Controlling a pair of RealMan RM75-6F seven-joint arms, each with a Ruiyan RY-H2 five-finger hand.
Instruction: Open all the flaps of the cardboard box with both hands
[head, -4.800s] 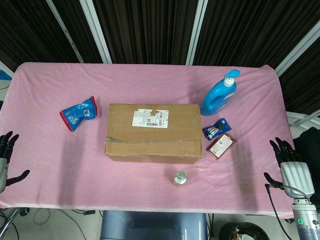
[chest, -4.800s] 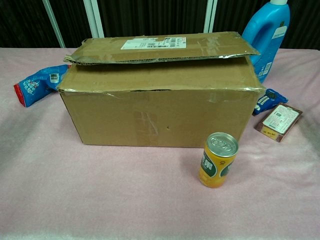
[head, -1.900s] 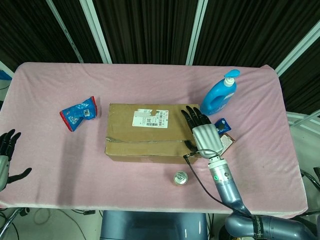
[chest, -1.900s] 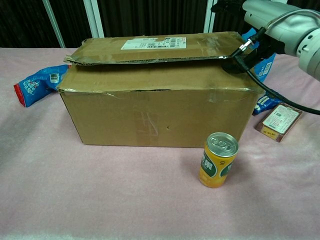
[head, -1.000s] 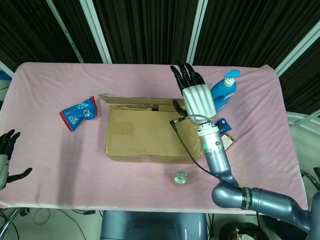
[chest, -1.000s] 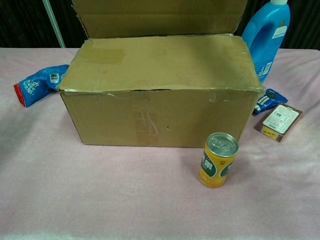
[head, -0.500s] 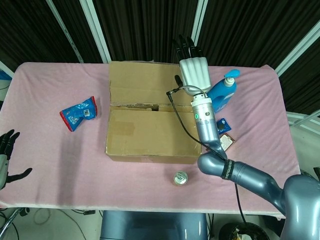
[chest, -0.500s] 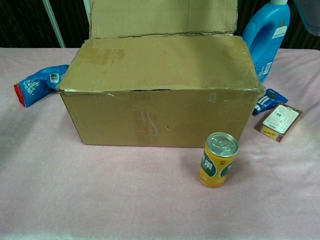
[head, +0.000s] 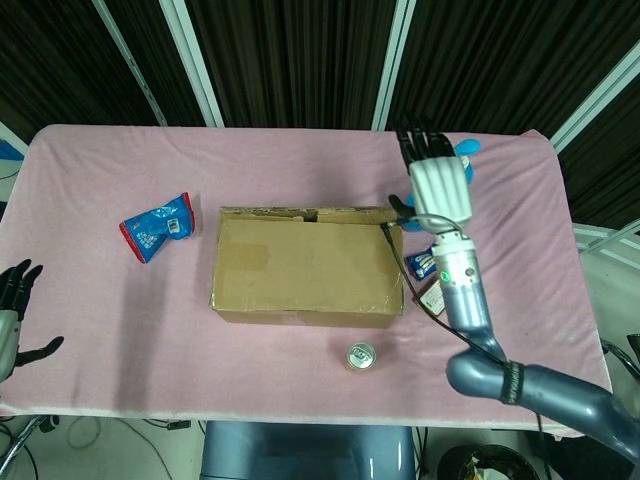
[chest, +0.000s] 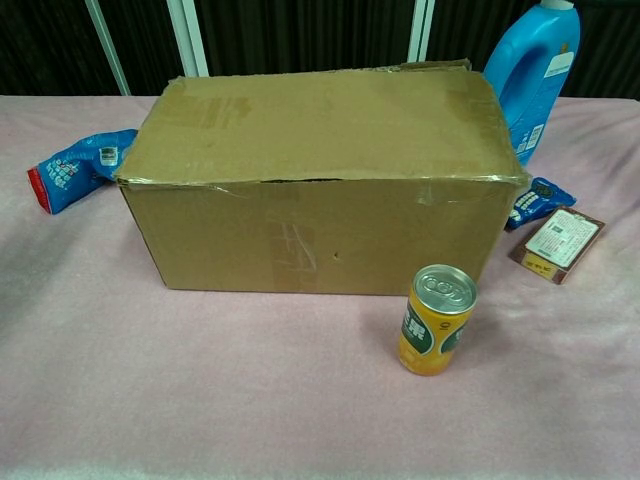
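Counting: one cardboard box (head: 306, 265) | one can (chest: 436, 320) | right hand (head: 438, 183), left hand (head: 12, 310) both spread, empty

can (chest: 436, 332) blocks box (head: 305, 262) front; left side open.

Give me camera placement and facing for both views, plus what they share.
Head view: high above the near table edge, looking steeply down on the pink table; shows the right hand with its forearm, raised beside the box's right end, and the left hand at the left border.
Chest view: above the near edge, looking down at a slant across the table at the front of the cardboard box; no arm or hand shows.
Shared: cardboard box, can, blue bottle, blue packet.
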